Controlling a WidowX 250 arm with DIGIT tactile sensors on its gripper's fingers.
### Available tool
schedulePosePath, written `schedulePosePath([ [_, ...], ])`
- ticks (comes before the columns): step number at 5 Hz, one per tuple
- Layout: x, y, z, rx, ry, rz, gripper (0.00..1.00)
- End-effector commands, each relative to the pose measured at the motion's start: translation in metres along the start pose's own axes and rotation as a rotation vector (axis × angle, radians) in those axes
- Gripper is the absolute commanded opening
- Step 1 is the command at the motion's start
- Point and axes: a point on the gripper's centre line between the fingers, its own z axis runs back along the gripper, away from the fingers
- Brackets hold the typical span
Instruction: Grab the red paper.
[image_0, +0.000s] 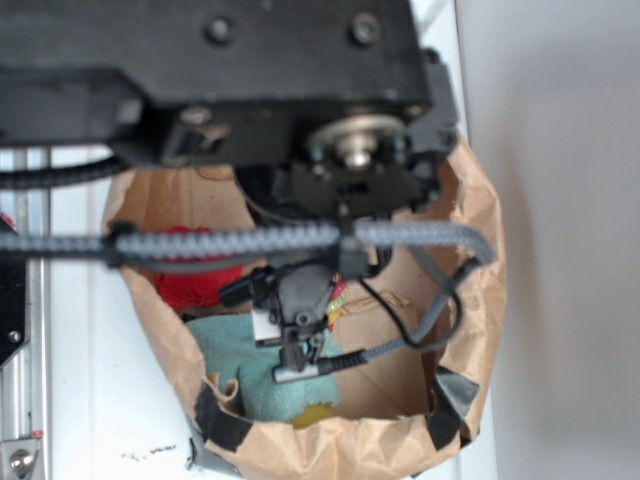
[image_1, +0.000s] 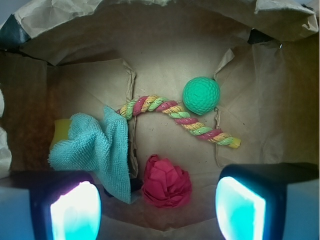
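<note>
Fingers (image_1: 75, 210) of the gripper (image_1: 159, 210) are spread apart, empty, at the lower frame edge. Between them, lower centre, the red paper (image_1: 167, 187) lies inside the brown paper bag (image_1: 170, 45), beside the teal cloth (image_1: 97, 147), rope toy (image_1: 177, 117) and green ball (image_1: 201, 96).

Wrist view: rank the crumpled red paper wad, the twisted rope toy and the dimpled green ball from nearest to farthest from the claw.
1. Crumpled red paper wad: low centre, between the open claw's fingers.
2. Twisted red-yellow-green rope toy: mid-bag, above the wad.
3. Dimpled green ball: upper right, beside the rope, slightly farther.
</note>
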Motion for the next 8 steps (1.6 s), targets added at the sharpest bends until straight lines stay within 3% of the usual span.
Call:
schedulePosePath([
  [1, -0.005, 0.023, -0.037, 0.037, -0.066, -0.002, 1.0],
  [3, -0.021, 0.026, -0.076, 0.108, -0.044, -0.162, 1.0],
  [4, -0.02, 0.025, -0.081, 0.102, -0.032, -0.18, 1.0],
  [6, -0.055, 0.013, -0.071, 0.081, 0.009, -0.35, 1.0],
  [8, -0.077, 0.004, -0.052, 0.048, 0.003, -0.435, 1.0],
])
